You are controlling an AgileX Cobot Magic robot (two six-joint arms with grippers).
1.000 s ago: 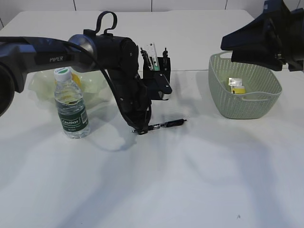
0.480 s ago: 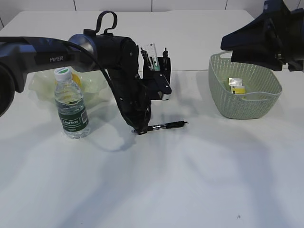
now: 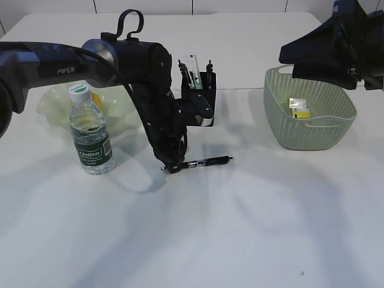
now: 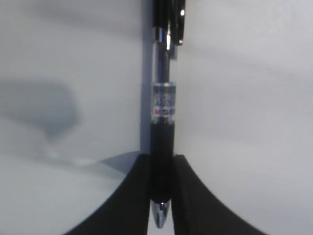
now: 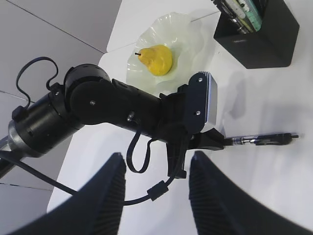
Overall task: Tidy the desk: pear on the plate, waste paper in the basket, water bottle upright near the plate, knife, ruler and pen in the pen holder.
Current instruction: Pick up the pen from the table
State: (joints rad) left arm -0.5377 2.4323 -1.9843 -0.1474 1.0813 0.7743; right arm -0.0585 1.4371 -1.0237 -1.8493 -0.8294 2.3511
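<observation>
My left gripper (image 3: 170, 167) is shut on the tip end of a black pen (image 3: 207, 161) that lies on the white table; the jaws (image 4: 161, 196) clamp the pen's rubber grip (image 4: 162, 142). The black pen holder (image 3: 198, 99) with a ruler and other items stands just behind. A yellow pear (image 5: 155, 58) sits on the pale green plate (image 3: 51, 102). The water bottle (image 3: 90, 133) stands upright in front of the plate. Waste paper (image 3: 298, 107) lies in the green basket (image 3: 309, 133). My right gripper (image 5: 155, 188) is open and empty, high above the basket.
The pen (image 5: 264, 140) and the pen holder (image 5: 261, 36) also show in the right wrist view, with the left arm (image 5: 122, 105) across it. The right arm (image 3: 339, 45) hangs over the basket at the far right.
The left gripper has shifted slightly left and toward the front with the pen in its jaws, dragging the pen a little. The right arm has not moved.
</observation>
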